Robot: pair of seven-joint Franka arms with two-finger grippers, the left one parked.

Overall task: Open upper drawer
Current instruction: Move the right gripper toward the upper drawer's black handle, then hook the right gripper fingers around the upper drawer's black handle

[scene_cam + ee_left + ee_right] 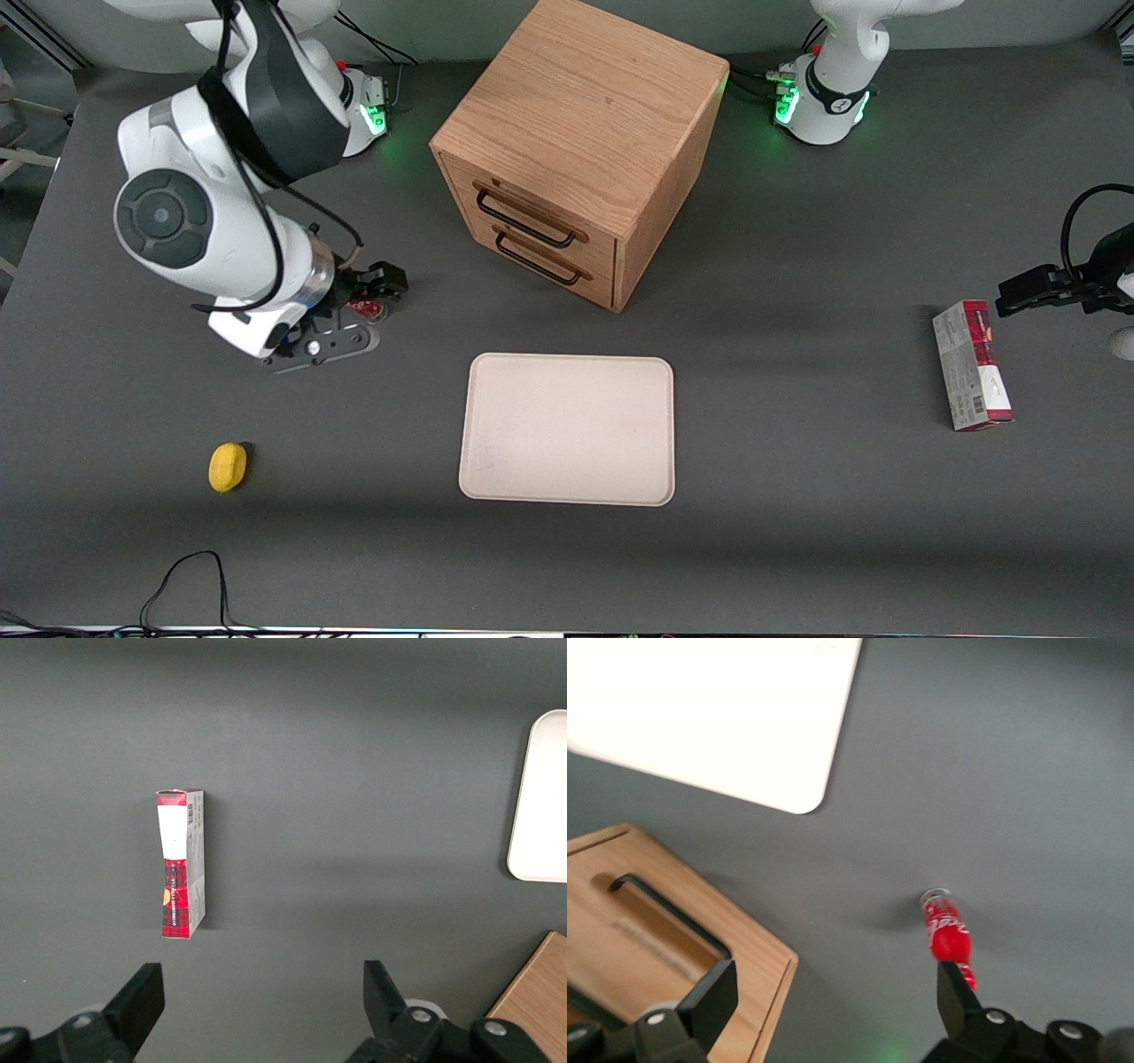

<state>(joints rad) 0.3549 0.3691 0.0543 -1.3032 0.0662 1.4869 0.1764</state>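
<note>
Currently your gripper (833,1001) hangs wide open, empty, high over the grey tabletop (797,532), well apart from the upper drawer (532,215), shut in its oak-grain cube cabinet (585,97). Risk: hooking the lower drawer's (542,258) matching thin black wire handle, or clipping the small red bottle (948,935) well below your fingers.

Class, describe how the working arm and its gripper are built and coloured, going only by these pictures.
The working arm has glossy white rounded shells with a dark grey circular joint cap, a wide black band and a silvery wrist ring. Thin black cables loop along it. Its base glows green. The black two-finger gripper hangs over the grey table, toward the working arm's end from the oak cabinet, fingers spread and wedge-shaped.
</note>
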